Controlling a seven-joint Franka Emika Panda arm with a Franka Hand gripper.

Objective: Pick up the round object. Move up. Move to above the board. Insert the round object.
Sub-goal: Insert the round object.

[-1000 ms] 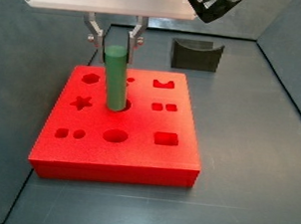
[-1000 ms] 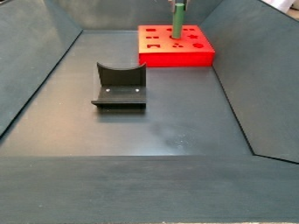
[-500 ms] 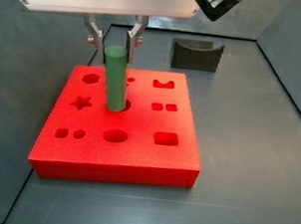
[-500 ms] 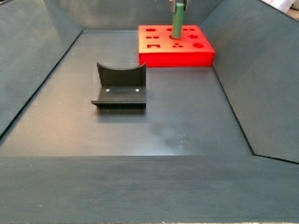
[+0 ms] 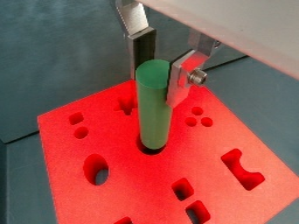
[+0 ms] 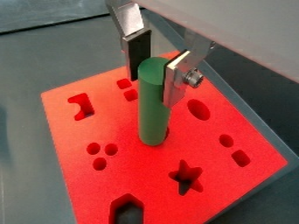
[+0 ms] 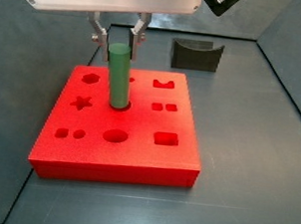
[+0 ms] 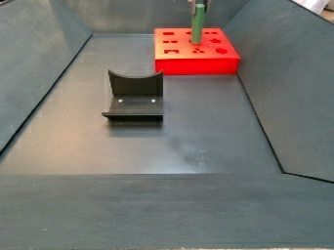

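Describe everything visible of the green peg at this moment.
The round object is a slim, matte green cylinder with a flat top, held upright. Its lower end is just above a round hole near the middle of the red board. The gripper is above the board, its silver fingers flanking the peg's top on opposite sides. The pads hold it. In a side view its whole length is above the board.

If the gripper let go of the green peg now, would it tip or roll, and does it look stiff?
The round object is held upright with its foot just above a round hole of the board, so it would drop and could tip. Straight and matte, it looks stiff and not slippery. The gripper flanks its top; lying loose, a cylinder would probably roll.
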